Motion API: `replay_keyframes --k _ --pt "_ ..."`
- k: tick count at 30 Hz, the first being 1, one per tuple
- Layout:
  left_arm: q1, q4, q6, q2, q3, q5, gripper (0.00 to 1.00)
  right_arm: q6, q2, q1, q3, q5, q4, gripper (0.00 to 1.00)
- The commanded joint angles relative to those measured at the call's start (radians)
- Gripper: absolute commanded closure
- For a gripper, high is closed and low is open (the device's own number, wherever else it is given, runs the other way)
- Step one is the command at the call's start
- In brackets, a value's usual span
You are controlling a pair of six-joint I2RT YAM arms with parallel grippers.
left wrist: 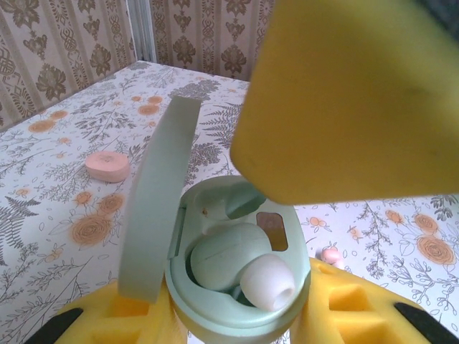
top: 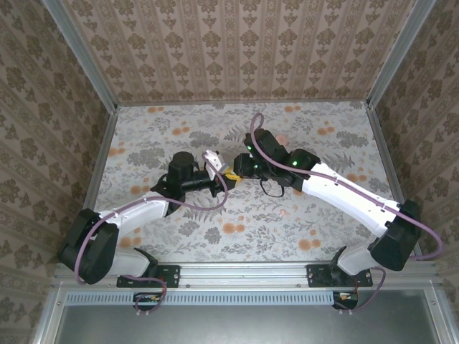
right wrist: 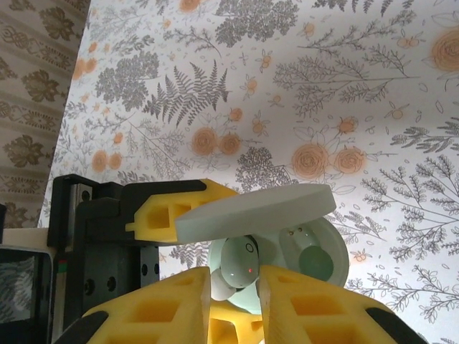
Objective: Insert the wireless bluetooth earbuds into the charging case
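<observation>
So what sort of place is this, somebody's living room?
Probably a staged robot test booth: wallpapered panels in a metal frame, floral-covered table, two arms bolted to a rail.

Mint-green charging case (left wrist: 154,215) and earbud (left wrist: 226,254), yellow jaws, a pink case (left wrist: 107,166), grey-fern tablecloth (left wrist: 57,208) with orange flowers.

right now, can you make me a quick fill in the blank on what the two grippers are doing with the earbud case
1. The left gripper is shut on the charging case, whose lid stands ____.
2. The right gripper holds nothing between ____ fingertips.
3. The round item on the table beyond the lid is ____.

Missing words: open; yellow; pink.
</observation>
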State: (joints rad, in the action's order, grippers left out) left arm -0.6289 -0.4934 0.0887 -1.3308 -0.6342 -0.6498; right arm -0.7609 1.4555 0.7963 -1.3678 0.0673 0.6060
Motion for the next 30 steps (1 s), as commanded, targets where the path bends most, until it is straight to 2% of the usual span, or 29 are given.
replay_keyframes --k 1,16,30 --pt "-0.009 0.027 0.026 0.016 -0.015 0.001 0.89 -0.003 0.028 0.000 -0.014 -0.034 0.030 0.75" --pt "-0.012 0.024 0.024 0.010 -0.023 -0.001 0.89 0.012 0.078 -0.001 -0.003 -0.042 0.009 0.71" --pt "-0.012 0.045 0.033 0.015 -0.025 0.001 0.89 0.020 0.109 0.000 -0.024 -0.092 -0.025 0.82"
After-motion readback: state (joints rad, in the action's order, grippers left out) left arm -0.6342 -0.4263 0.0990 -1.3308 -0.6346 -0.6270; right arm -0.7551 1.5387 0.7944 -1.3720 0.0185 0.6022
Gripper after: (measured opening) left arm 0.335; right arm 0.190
